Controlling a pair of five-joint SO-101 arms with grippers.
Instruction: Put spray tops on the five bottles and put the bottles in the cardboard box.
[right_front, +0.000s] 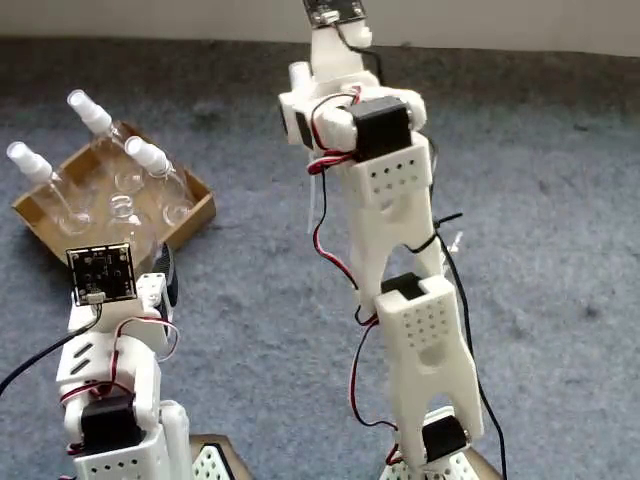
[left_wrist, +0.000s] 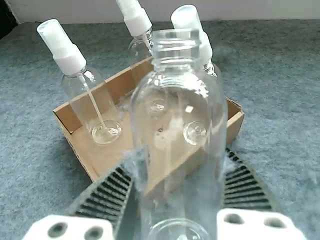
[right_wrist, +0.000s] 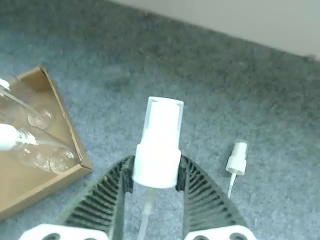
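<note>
In the left wrist view a clear bottle (left_wrist: 177, 125) with a bare threaded neck stands between the fingers of my left gripper (left_wrist: 175, 167), which is shut on it just in front of the cardboard box (left_wrist: 75, 132). Three bottles with white spray tops (left_wrist: 62, 45) lean inside the box. My right gripper (right_wrist: 156, 172) is shut on a white spray top (right_wrist: 159, 140), its dip tube hanging below. From above, that spray top (right_front: 299, 76) is held high, right of the box (right_front: 195, 215). A second spray top (right_wrist: 236, 160) lies loose on the carpet.
Grey carpet (right_front: 540, 180) covers the whole work surface. The right arm's white links (right_front: 400, 200) rise through the middle of the high view. The loose spray top (right_front: 455, 241) lies hidden beneath that arm. A pale wall runs along the far edge.
</note>
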